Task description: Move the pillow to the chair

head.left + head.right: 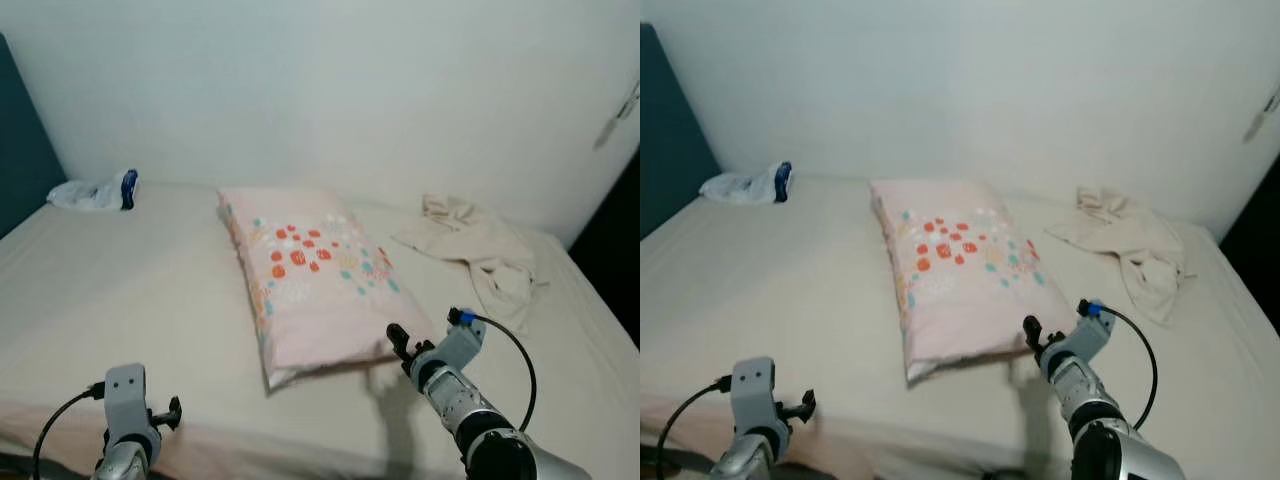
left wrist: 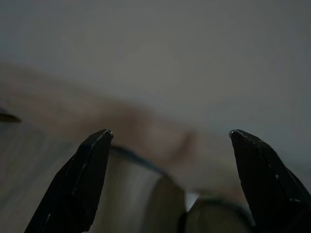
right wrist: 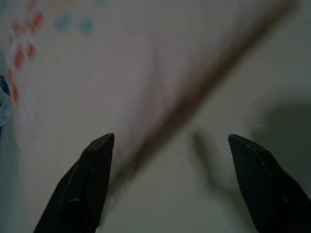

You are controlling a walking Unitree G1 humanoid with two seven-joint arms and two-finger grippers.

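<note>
Head view: the pillow (image 1: pixel 315 275) lies flat on the bed (image 1: pixel 120 290), angled, pale pink with red, orange and teal dots across its middle. My right gripper (image 1: pixel 400 345) hovers at its near right corner. My left gripper (image 1: pixel 170 412) hangs low over the bed's near edge. A crumpled cloth (image 1: pixel 480 250) lies right of the pillow, a white-and-blue bag (image 1: pixel 98 190) far left by the wall.

Left wrist view: my fingers (image 2: pixel 80 182) stand spread apart, nothing between them; beyond is blurred.

Right wrist view: fingers (image 3: pixel 87 187) spread wide, empty, over the pillow's edge.
</note>
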